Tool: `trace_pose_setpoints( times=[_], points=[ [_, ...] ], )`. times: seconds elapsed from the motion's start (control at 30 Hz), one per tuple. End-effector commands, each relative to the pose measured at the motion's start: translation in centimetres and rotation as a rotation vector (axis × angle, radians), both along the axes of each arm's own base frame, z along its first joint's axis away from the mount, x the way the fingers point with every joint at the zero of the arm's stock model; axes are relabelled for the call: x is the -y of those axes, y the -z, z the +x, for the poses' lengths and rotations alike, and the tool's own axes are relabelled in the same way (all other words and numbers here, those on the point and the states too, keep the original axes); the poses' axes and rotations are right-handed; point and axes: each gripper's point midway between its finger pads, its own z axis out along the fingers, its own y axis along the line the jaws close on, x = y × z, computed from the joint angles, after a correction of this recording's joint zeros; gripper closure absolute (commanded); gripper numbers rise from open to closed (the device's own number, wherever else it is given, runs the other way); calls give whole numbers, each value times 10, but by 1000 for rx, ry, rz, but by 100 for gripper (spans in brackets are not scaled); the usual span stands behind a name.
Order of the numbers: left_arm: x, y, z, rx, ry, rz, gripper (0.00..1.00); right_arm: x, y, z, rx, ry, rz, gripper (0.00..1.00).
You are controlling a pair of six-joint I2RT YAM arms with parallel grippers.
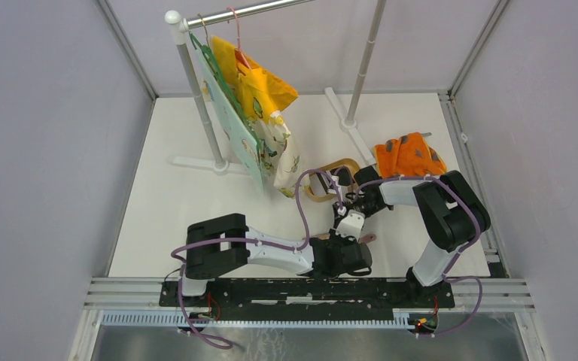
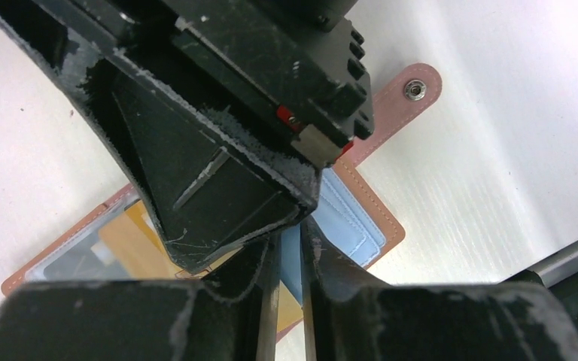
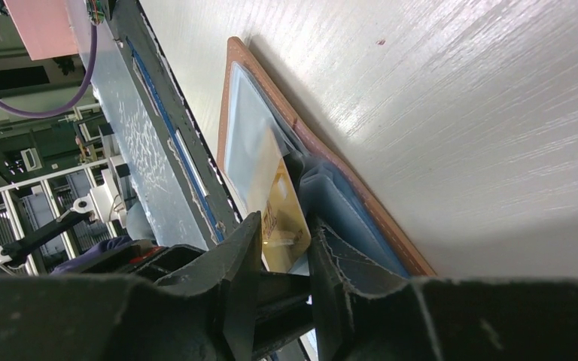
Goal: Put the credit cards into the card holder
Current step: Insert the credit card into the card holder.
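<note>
Reddish-brown card holder (image 2: 388,235) lies open and flat on the white table (image 2: 497,150), at the centre bottom of the top view, close to the metal rail (image 1: 120,289). One gold card (image 3: 282,214), pinched by the right gripper (image 3: 284,226), reaches over the clear-window pocket. It looks only part-way in, and I cannot tell whether other cards wait. The left gripper (image 2: 291,239), jaws narrow, seems to nip a grey-blue pocket leaf. Both grippers crowd the fold, nearly touching. Bare table opens toward the upper right of the left wrist view, while the rail hems the lower right.
</note>
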Motion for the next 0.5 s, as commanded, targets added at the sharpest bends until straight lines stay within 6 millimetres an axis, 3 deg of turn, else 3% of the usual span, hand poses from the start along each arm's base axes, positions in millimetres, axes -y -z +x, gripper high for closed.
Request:
trace_pose_setpoints(
  times=[0.0,0.47],
  points=[
    [-10,-11,14,53,-101,-8,76,8,6,13,85,-14,-46,64],
    [-32,-12,17,72,-158,21,70,8,-11,23,138,-56,-3,56]
  ],
)
